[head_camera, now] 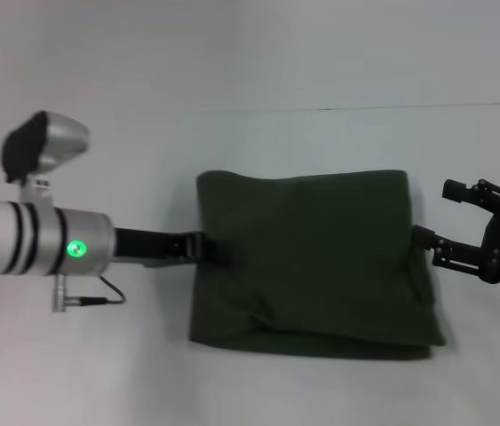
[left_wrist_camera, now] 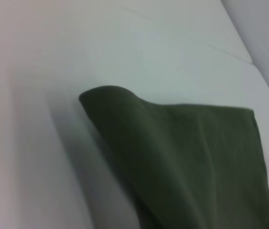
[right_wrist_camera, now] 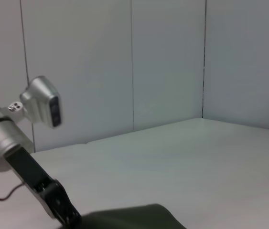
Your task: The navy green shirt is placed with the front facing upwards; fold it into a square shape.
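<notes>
Folded navy green shirt [head_camera: 312, 257] between both claws

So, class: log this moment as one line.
shirt: folded, roughly square | left gripper: at its left edge | right gripper: open, beside right edge | table

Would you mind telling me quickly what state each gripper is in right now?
Left gripper: at the left edge of the navy green shirt; grip cannot be told.
Right gripper: open, holding nothing, beside the shirt's right edge.
</notes>
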Controlling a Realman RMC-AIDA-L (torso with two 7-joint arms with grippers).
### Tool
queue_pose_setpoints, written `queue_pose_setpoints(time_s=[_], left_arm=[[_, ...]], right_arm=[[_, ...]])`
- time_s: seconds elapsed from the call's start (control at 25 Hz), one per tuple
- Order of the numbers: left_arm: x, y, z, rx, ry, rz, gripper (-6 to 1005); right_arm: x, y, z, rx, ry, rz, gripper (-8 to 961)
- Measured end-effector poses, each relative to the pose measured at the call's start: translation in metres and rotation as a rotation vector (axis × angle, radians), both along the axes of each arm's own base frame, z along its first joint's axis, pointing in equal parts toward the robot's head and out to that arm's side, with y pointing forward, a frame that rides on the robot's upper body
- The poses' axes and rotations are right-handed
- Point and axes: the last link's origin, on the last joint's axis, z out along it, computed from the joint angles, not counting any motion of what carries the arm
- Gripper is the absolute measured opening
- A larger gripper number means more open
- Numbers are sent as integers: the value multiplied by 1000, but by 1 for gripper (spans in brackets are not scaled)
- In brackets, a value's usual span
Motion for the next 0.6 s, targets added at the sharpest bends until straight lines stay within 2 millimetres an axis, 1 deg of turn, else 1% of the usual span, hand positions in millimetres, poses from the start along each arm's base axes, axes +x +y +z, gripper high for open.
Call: queue_pose_setpoints(time_s=[0.12,0.24,0.32,0.48,0.6], left_arm=[[-7,-1,19,48,-3,-6,120],[-15,-2,34,82,1,6,120],[-26,-4,43,102,4,34,120],[-40,-11,52,123,3,67,119],[-46,-16,59,142,2,63,119]], right_arm=[[-1,1,-2,-1,7,-3,883],[-2,4,-5,-5,13,-7,884],[-2,5,-6,-5,14,-11,884],[-4,9,-10,-13,22,-20,884],[-6,11,-13,-22,32,-30,883]])
